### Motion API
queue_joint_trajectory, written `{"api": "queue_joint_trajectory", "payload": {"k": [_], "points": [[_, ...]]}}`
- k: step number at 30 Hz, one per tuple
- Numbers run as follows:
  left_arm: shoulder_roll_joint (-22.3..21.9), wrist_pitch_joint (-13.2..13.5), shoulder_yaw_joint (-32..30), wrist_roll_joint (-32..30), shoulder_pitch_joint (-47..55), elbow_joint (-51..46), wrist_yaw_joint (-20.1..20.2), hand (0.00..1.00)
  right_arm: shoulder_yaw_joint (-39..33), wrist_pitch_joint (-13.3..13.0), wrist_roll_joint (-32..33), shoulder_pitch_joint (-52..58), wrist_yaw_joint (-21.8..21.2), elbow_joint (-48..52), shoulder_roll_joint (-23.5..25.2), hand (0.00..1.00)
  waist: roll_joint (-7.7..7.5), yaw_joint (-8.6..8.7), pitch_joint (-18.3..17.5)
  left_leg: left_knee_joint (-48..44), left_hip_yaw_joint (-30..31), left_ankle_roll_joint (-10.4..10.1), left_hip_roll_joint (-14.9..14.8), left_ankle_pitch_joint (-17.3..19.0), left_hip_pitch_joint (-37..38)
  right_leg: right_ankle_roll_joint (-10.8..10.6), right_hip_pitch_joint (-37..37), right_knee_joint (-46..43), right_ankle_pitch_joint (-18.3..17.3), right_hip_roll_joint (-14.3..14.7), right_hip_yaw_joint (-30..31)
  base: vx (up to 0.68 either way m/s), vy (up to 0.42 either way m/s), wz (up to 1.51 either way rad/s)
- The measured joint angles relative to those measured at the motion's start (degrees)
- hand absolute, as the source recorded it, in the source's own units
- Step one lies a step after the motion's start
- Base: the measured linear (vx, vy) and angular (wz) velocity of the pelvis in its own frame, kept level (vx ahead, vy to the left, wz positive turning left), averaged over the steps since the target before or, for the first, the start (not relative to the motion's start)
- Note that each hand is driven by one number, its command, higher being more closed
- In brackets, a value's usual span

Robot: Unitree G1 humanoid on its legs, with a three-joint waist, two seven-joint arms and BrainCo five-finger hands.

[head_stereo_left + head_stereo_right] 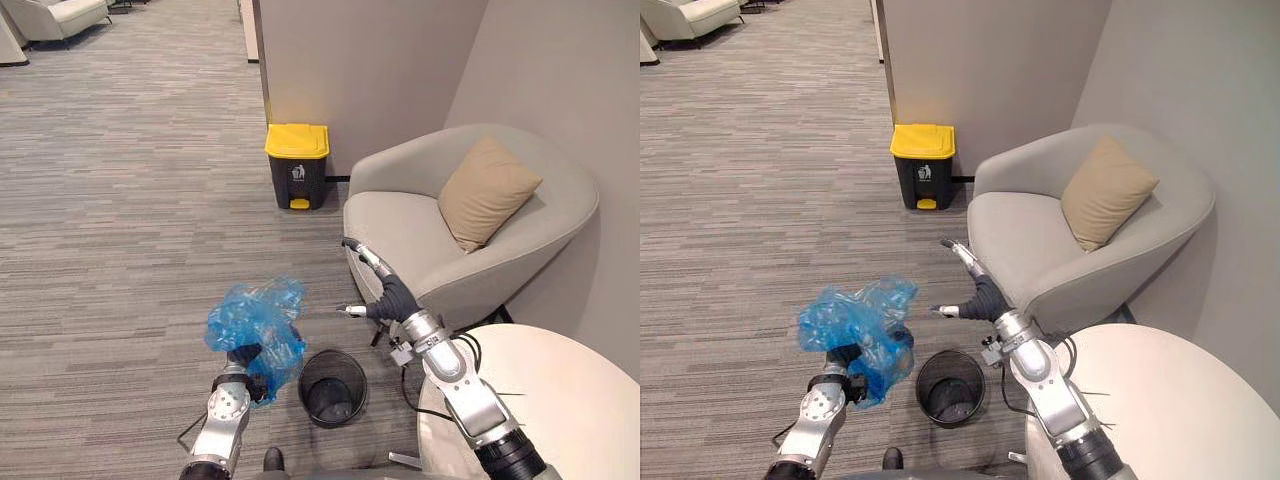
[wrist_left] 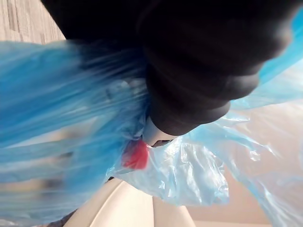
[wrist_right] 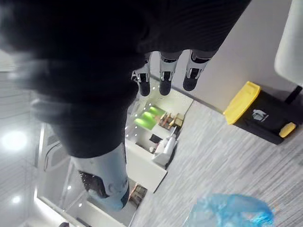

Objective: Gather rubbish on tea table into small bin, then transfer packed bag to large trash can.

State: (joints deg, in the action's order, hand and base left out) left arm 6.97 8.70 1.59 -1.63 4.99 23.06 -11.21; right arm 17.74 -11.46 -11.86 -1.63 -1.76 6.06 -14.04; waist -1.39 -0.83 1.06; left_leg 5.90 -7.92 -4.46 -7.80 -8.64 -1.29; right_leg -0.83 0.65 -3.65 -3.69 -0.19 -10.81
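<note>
A crumpled blue plastic bag (image 1: 256, 322) hangs above the carpet, and my left hand (image 1: 243, 357) is shut on its lower part. Close up, the blue bag (image 2: 189, 170) holds something red (image 2: 136, 156) inside, pressed against my left hand (image 2: 199, 71). The small black mesh bin (image 1: 332, 387) stands on the floor just right of the bag, with no liner in it. My right hand (image 1: 388, 293) is raised above the bin, open with straight fingers (image 3: 165, 78) and holding nothing. The large dark trash can with a yellow lid (image 1: 297, 165) stands by the wall farther ahead.
A grey armchair (image 1: 400, 225) with a tan cushion (image 1: 487, 190) sits to the right, close to my right arm. The round white tea table (image 1: 570, 400) is at the lower right. Striped grey carpet (image 1: 120, 230) stretches from the bag to the trash can.
</note>
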Motion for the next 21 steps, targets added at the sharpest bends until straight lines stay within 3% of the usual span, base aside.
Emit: {"api": "queue_joint_trajectory", "payload": {"k": [4, 11, 21], "points": [[-0.1, -0.1, -1.8, 0.0, 1.9, 0.1, 0.2, 1.00, -4.6, -0.1, 0.2, 3.8, 0.4, -0.4, 0.8, 0.00, 0.15, 0.00, 0.3, 0.0, 0.0, -0.1, 0.1, 0.1, 0.0, 0.0, 0.0, 0.1, -0.1, 0.0, 0.0, 0.00, 0.000, 0.00], [-0.2, -0.9, -6.5, 1.0, 5.8, 2.8, 3.1, 1.00, -13.8, 1.8, 6.9, 10.5, 0.4, -12.7, 7.6, 0.00, 0.88, 0.16, 0.8, 0.0, 0.1, -0.1, 0.4, 0.4, 0.0, -0.1, 0.0, 0.0, -0.4, -0.3, -0.2, 0.00, 0.000, 0.00], [-1.3, -1.6, -6.9, 0.9, 9.0, 9.4, 6.2, 1.00, -17.7, 3.2, 1.3, 11.3, 3.4, -25.6, 10.0, 0.00, 1.25, 0.09, 1.1, 0.0, 0.2, 0.1, 1.4, 0.9, 0.2, -0.9, 0.2, -0.1, -1.0, -1.3, -0.4, 0.00, 0.000, 0.00]]}}
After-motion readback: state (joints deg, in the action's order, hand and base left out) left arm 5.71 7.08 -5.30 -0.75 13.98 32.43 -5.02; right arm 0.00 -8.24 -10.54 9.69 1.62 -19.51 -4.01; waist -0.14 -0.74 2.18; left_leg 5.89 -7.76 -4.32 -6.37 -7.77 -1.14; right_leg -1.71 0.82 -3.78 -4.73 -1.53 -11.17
